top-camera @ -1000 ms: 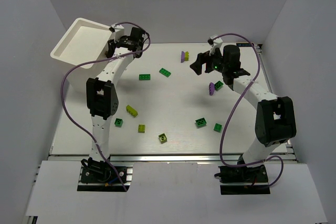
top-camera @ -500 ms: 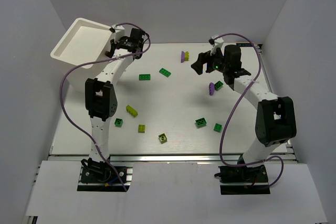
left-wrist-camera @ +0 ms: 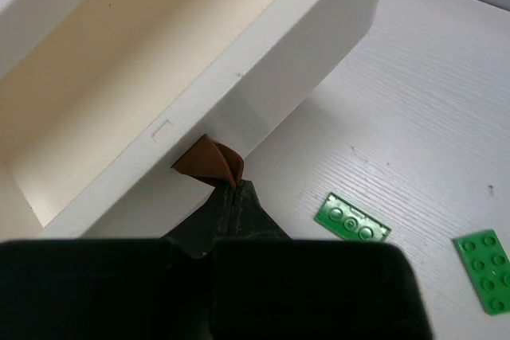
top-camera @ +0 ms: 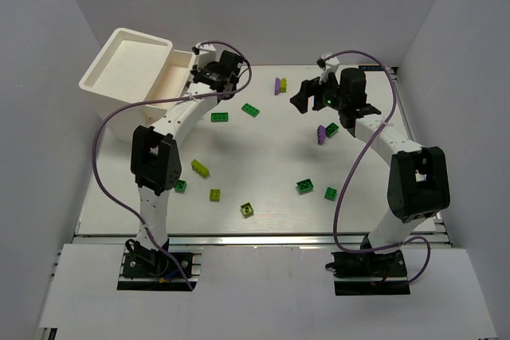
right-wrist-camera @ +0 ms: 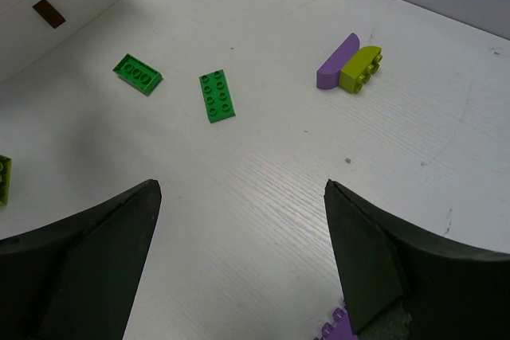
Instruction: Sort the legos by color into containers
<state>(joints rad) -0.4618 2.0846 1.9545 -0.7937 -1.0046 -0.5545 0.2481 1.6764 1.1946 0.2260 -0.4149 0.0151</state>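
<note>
**Top external view.** The containers stand in the upper left of the frame: the tall bin (top-camera: 127, 57) is outermost, and the lower tray (top-camera: 177, 79) is a drawer sliding out of its right side. No brick is visible in either compartment. The legos (top-camera: 220, 117) all lie loose on the table (top-camera: 263, 157), scattered across the centre, right and lower centre. The left gripper (top-camera: 204, 77) is at the tray's right-hand wall. The right gripper (top-camera: 307, 95) hangs above the upper centre, near a purple and yellow-green pair (top-camera: 280, 84).

**Left wrist view.** The claw is closed, with its tips pinched on a brown tab (left-wrist-camera: 209, 158) that projects from the tray's outer wall. The tray interior fills the upper left and shows no brick. A green plate (left-wrist-camera: 351, 218) lies near the fingers at right, and a green brick (left-wrist-camera: 486, 270) lies at lower right.

The step in hand appears to be pulling the drawer open by this tab.
- Pull low and parallel to the table, because an upward pull could tip the tall bin.
- Move slowly. The tab looks thin and may slip or tear.
- Keep the tray wall clear of the green plate.

**Right wrist view.** The claw stands wide apart with nothing between its fingers. The table below it carries the green plate, the green brick and, at upper right, the purple and yellow-green pair. A container corner shows at upper left.
</note>
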